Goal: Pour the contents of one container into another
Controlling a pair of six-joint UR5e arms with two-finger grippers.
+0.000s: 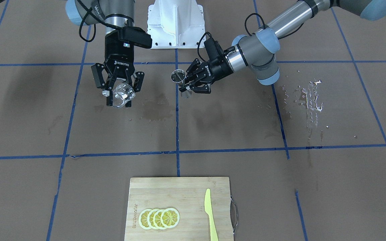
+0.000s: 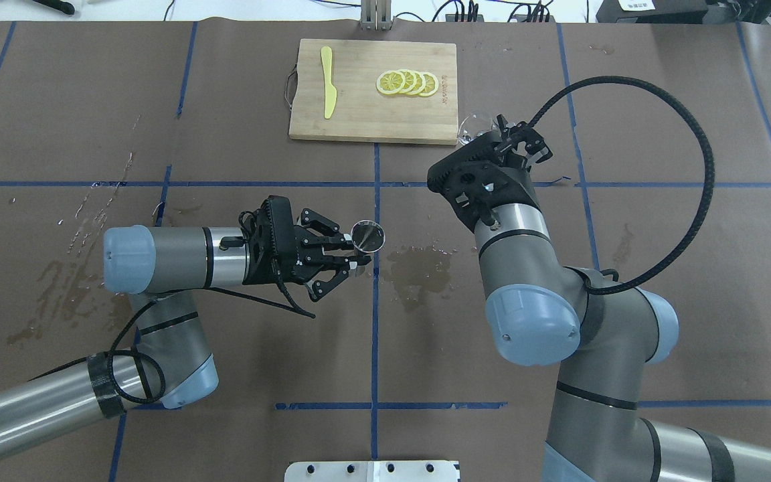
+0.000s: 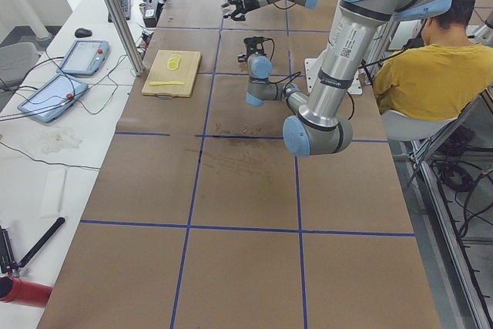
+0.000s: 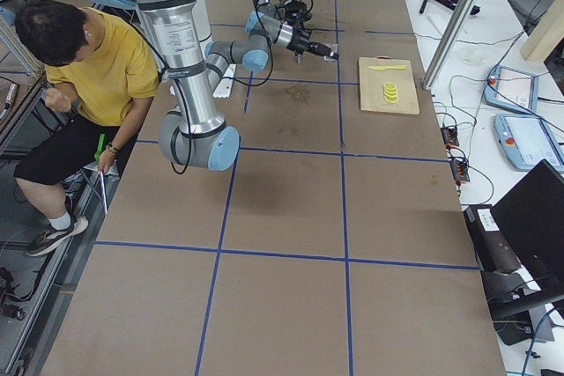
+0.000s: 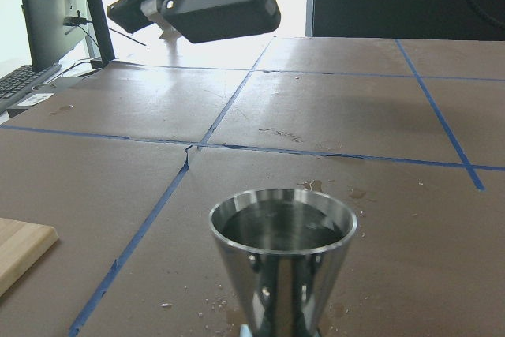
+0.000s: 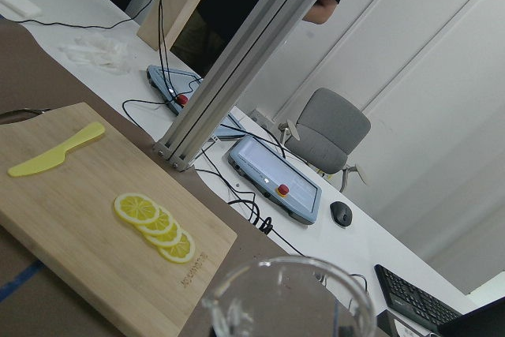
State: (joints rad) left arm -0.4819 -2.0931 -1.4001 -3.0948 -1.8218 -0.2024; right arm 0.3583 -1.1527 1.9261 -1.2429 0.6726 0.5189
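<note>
A steel cone-shaped jigger [image 2: 367, 235] is held at its waist, upright, with my left gripper [image 2: 352, 253] shut on it near the table's middle. The left wrist view shows liquid inside the jigger [image 5: 282, 250]. Seen from the front, this jigger [image 1: 178, 75] is just left of centre, with the left gripper [image 1: 187, 87] around it. A clear glass [image 1: 123, 94] hangs above the table, with my right gripper [image 1: 121, 97] shut on it. In the overhead view the glass [image 2: 471, 126] peeks out beyond the right gripper [image 2: 487, 135], by the board's corner. Its rim [image 6: 288, 293] fills the bottom of the right wrist view.
A wooden cutting board [image 2: 359, 120] at the far edge carries lemon slices [image 2: 407, 82] and a yellow knife [image 2: 327, 90]. Wet patches [image 2: 419, 264] mark the paper at centre and on the left [image 2: 91, 214]. A seated person [image 3: 431, 75] is beside the table.
</note>
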